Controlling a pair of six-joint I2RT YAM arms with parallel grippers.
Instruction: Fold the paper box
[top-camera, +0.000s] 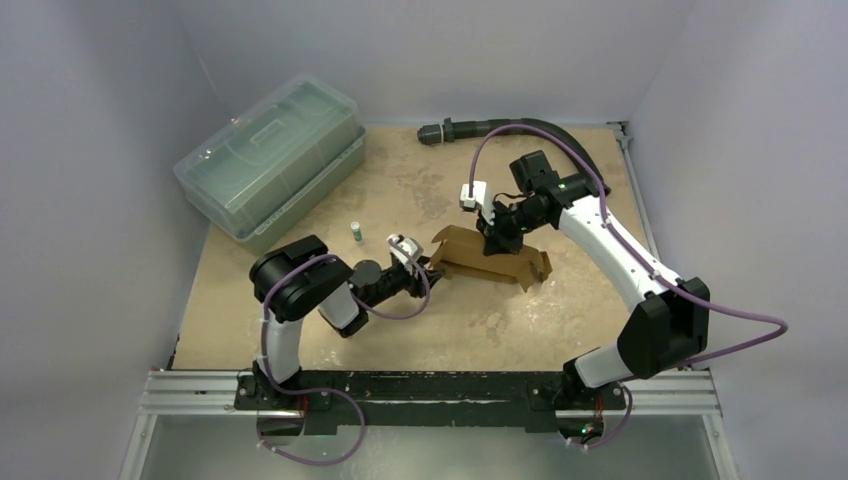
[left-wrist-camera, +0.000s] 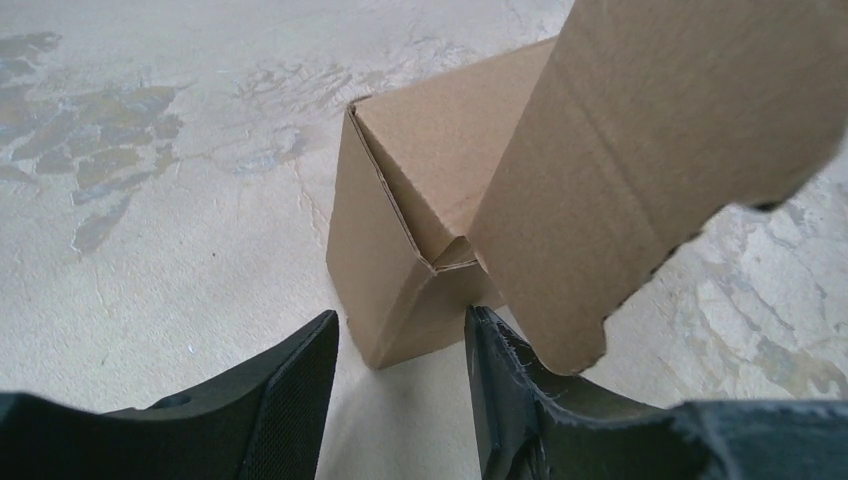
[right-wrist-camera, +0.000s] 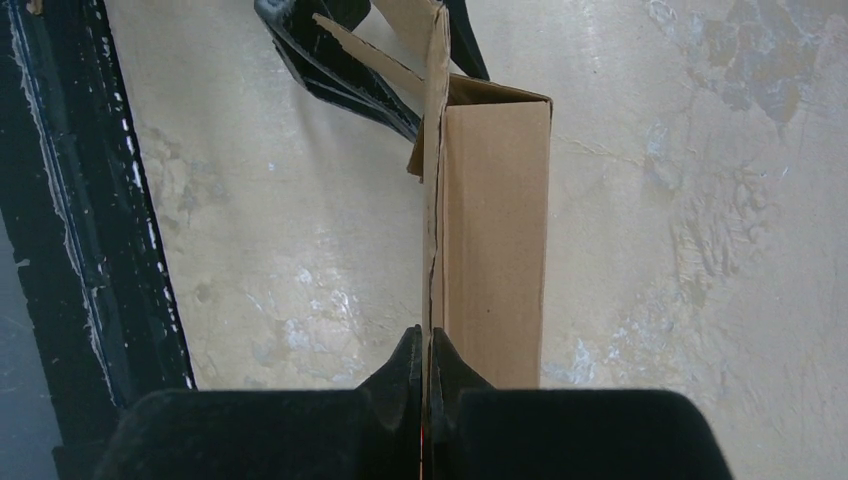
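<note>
Far left: clear greenish plastic bin (top-camera: 270, 160), lid on, parked out of the way at the table (top-camera: 450, 330) corner. A tiny white-capped vial (top-camera: 356, 232) stands near it, not involved.

Left gripper (left-wrist-camera: 400, 385) lies low on the table, jaws apart, straddling the end corner of the paper box (top-camera: 490, 262). It's not clamped on anything that I can see. A loose end flap leans over one finger. My read: it's lined up to tuck or press that end.

Box sits mid-table between the arms, sleeve formed, end flaps not yet closed. Plain brown cardboard, matte, crisp scored creases.

Right gripper (right-wrist-camera: 425, 350) reaches in from the far side, closed tight on the thin edge of an upstanding panel. Likely it's anchoring the carton so the left can work.

Table surface is mottled beige, worn-looking.
</note>
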